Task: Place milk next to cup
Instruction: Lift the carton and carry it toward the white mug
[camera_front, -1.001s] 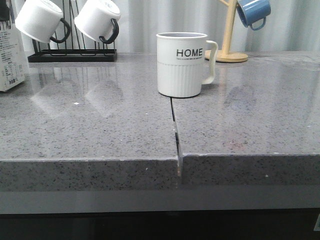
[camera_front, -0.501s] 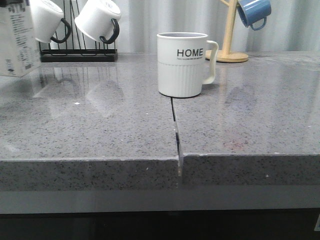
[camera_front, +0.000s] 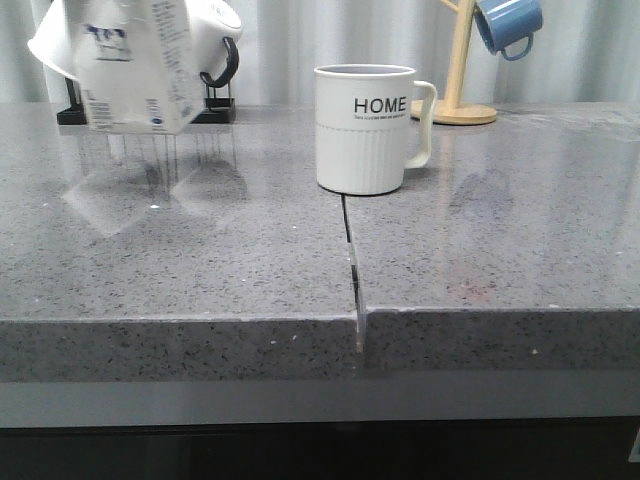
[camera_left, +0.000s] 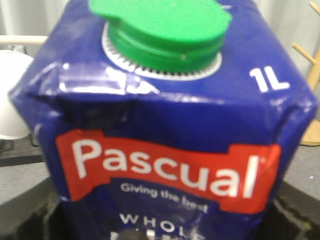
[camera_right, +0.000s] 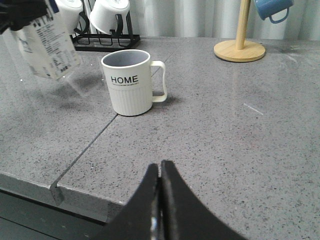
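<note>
The milk (camera_front: 130, 65) is a white carton hanging tilted in the air at the back left, well left of the cup. It fills the left wrist view (camera_left: 165, 125), blue top with a green cap. My left gripper (camera_left: 170, 231) is shut on the carton; its dark fingers (camera_left: 42, 220) show at both sides. The cup (camera_front: 365, 130) is a white "HOME" mug standing upright mid-counter, handle to the right. It also shows in the right wrist view (camera_right: 131, 82), as does the carton (camera_right: 45, 42). My right gripper (camera_right: 160, 167) is shut and empty over the counter's front part, nearer than the cup.
A black rack with white, black-handled mugs (camera_front: 215, 40) stands at the back left behind the carton. A wooden mug tree (camera_front: 458, 70) with a blue mug (camera_front: 508, 25) stands at the back right. A seam (camera_front: 350, 260) runs from the cup to the counter's front edge.
The milk carton has moved from the far left edge up and to the right, toward the cup, and now tilts. The cup has not moved.
</note>
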